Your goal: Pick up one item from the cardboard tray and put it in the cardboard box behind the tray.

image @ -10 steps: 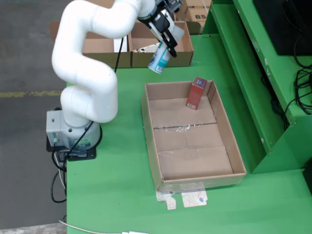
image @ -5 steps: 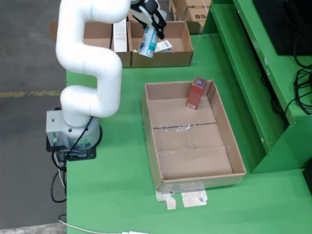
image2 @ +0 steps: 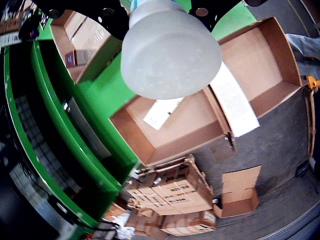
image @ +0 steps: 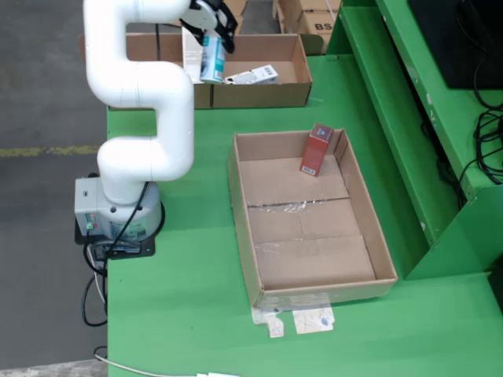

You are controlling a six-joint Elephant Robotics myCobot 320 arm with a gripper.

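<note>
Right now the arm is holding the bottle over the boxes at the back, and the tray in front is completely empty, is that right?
Not quite. The gripper does hold the bottle over the boxes at the back, but the tray is not empty: the fixed view shows a red carton standing in its far corner, leaning against the wall.

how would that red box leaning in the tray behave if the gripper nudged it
The red box stands tall and narrow, tilted against the cardboard tray's far wall, so a sideways nudge would likely tip it flat. It looks like thin carton, probably light and easy to slide on the smooth cardboard floor. Its flat faces should suit a pinch, though a hard squeeze may dent it.
</note>
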